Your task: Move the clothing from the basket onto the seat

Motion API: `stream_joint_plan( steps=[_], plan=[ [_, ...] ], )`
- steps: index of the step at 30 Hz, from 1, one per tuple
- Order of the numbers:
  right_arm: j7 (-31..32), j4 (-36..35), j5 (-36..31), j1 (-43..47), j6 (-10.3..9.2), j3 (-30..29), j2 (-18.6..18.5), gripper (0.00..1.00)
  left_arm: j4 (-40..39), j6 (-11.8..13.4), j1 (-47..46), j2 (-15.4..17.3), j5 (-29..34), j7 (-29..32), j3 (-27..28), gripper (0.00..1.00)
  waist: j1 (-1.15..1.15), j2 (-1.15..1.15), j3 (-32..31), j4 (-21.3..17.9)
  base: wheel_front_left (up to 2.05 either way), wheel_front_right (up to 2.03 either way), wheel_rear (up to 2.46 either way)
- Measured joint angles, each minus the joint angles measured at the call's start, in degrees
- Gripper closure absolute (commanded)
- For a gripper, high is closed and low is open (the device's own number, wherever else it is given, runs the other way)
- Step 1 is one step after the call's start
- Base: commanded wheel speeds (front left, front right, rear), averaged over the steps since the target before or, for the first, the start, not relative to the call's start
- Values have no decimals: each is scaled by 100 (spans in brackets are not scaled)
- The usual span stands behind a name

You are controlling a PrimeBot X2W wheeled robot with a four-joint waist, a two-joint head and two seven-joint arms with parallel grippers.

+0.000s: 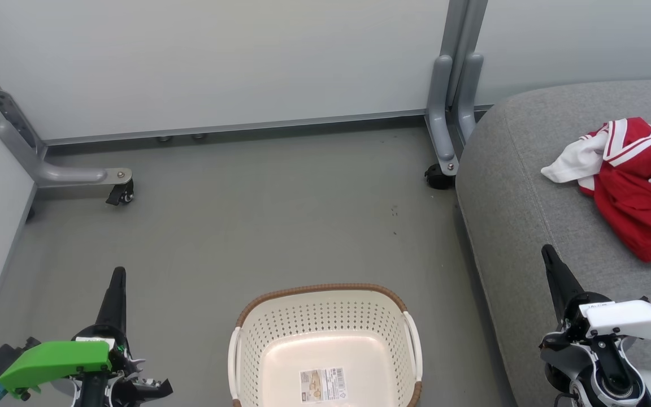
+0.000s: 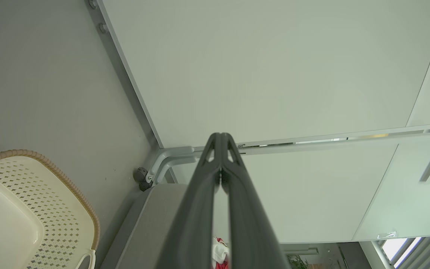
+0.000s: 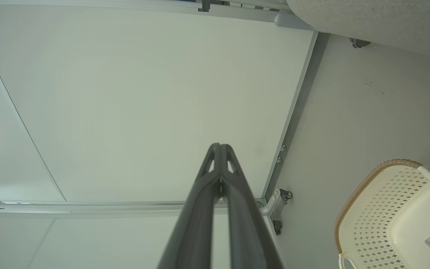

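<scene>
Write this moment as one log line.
red-and-white fabric clothing: on grey upholstered seat | cream perforated plastic basket: empty | left gripper: shut | right gripper: shut

The light is bright, even and soft in all views, with only weak shadows, such as the darker band on the floor (image 1: 303,215) beside the seat (image 1: 529,226). The smooth bottom of the basket (image 1: 325,316) gives a pale glare in the head view. In the wrist views the edges of the panel (image 2: 274,74) bend slightly, and the dark fingers (image 2: 196,224) look soft near the bottom edge.
</scene>
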Motion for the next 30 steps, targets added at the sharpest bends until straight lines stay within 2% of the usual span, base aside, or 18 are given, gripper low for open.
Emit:
stream_joint_plan(
  steps=[15,30],
  plan=[
    [174,69,566,-75,0,-121,11,100,83,-76,-116,-10,-527,172,124,100,0,0,19,15,0,0,0],
    [199,71,571,-90,0,-157,27,100,89,-76,-130,-27,-528,200,168,100,0,0,19,15,0,0,0]
  ],
)
